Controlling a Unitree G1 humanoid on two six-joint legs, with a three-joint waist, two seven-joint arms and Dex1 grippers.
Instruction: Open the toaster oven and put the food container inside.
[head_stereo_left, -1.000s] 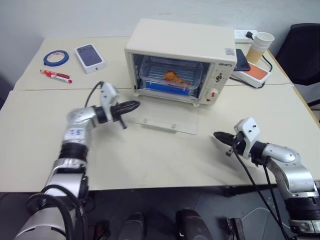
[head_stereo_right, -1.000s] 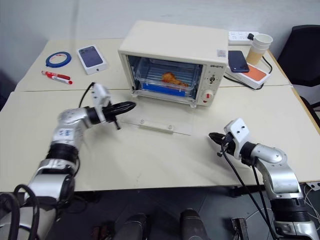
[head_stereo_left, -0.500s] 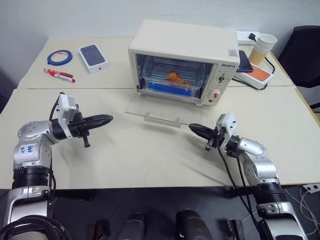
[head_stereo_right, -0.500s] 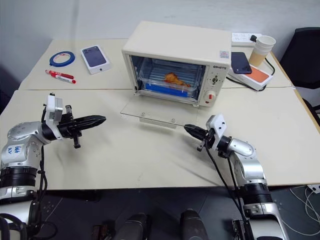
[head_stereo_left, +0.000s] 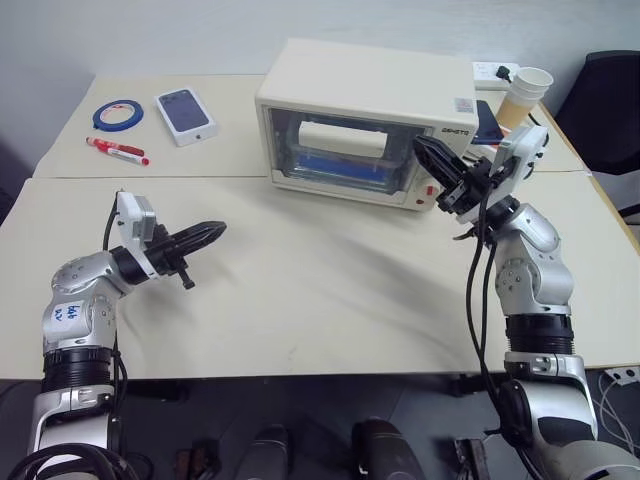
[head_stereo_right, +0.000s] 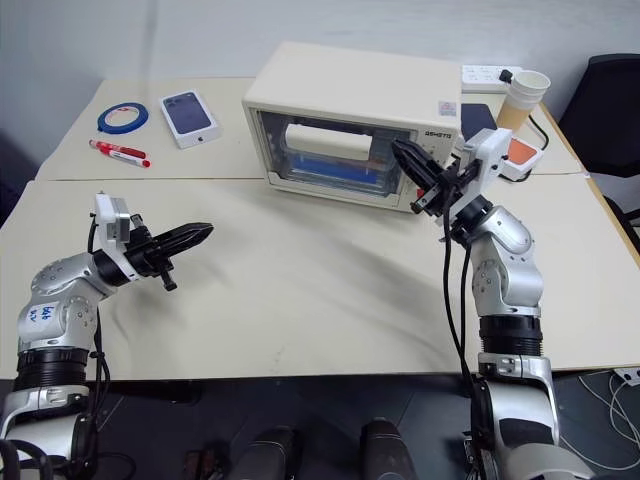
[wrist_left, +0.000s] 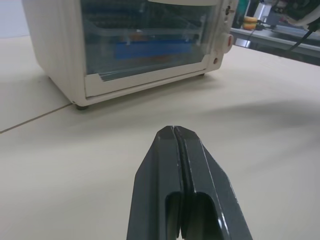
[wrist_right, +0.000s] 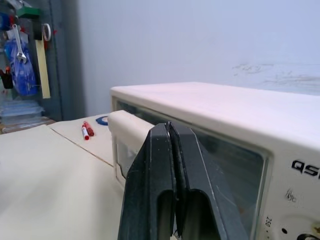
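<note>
The cream toaster oven (head_stereo_left: 365, 85) stands at the back of the table with its glass door upright and shut, its white bar handle (head_stereo_left: 340, 135) across the top. Through the glass I make out the food container (head_stereo_left: 335, 165) by its blue strip, also in the left wrist view (wrist_left: 150, 50). My right gripper (head_stereo_left: 420, 145) is shut and empty, raised at the door's upper right corner next to the control panel; whether it touches the door I cannot tell. My left gripper (head_stereo_left: 218, 229) is shut and empty, hovering over the table well to the left of the oven.
A blue tape roll (head_stereo_left: 112, 114), a red marker (head_stereo_left: 117, 151) and a white phone box (head_stereo_left: 185, 115) lie at the back left. Right of the oven stand a paper cup (head_stereo_left: 524, 90), a power strip (head_stereo_left: 495, 70) and an orange-topped device (head_stereo_left: 520, 150). A black chair (head_stereo_left: 610, 90) is at the far right.
The oven door has gone from lying flat open to upright and shut. My right gripper rose from the door's front edge to the oven's upper right. The left gripper pulled back left earlier, then held.
</note>
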